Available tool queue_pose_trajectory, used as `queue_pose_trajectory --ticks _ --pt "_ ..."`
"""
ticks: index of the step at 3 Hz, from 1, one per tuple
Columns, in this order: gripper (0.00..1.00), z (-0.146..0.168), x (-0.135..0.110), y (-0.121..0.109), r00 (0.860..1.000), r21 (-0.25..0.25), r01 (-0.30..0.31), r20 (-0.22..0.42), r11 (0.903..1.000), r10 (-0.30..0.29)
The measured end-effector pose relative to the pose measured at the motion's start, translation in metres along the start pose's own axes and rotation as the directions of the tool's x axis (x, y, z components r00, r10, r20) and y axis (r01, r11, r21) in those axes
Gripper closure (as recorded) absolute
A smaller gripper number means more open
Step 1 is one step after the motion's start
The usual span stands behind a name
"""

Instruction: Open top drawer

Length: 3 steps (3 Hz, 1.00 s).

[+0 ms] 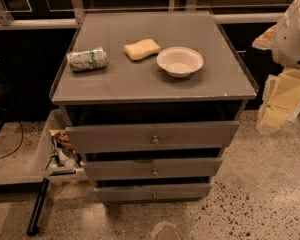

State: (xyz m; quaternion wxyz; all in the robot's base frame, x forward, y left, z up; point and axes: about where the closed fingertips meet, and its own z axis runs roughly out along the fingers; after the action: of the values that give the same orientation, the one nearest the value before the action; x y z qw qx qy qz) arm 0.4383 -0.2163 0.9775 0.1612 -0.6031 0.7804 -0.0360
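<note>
The grey cabinet [140,84] stands in the middle of the camera view. Its top drawer [115,136] is the widest front, with a small round metal knob [155,140] at its centre. The drawer front stands out from the cabinet, with a dark gap above it under the tabletop. My gripper [282,101] hangs at the right edge of the view, beside the cabinet's right side, apart from the drawer and well above its top. The white arm housing [295,34] is above it. The gripper holds nothing that I can see.
Two narrower drawers, middle [120,169] and bottom [120,192], sit below. On the cabinet top lie a crushed can [87,59], a yellow sponge [142,49] and a white bowl [180,61]. A clear bin with litter [57,154] and a black pole [37,206] are at the left on the speckled floor.
</note>
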Motion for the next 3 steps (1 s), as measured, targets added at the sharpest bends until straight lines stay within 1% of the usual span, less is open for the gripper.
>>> queue_pose_trajectory --ticks 1,2,3 --pt "0.0 0.0 0.0 0.0 1.0 0.0 0.0 0.0 1.0 0.0" --pt "0.0 0.022 0.004 0.01 1.0 -0.018 0.005 0.024 0.9998 -0.005" --pt "0.0 0.072 0.012 0.027 0.997 -0.079 0.003 0.073 0.9969 0.003"
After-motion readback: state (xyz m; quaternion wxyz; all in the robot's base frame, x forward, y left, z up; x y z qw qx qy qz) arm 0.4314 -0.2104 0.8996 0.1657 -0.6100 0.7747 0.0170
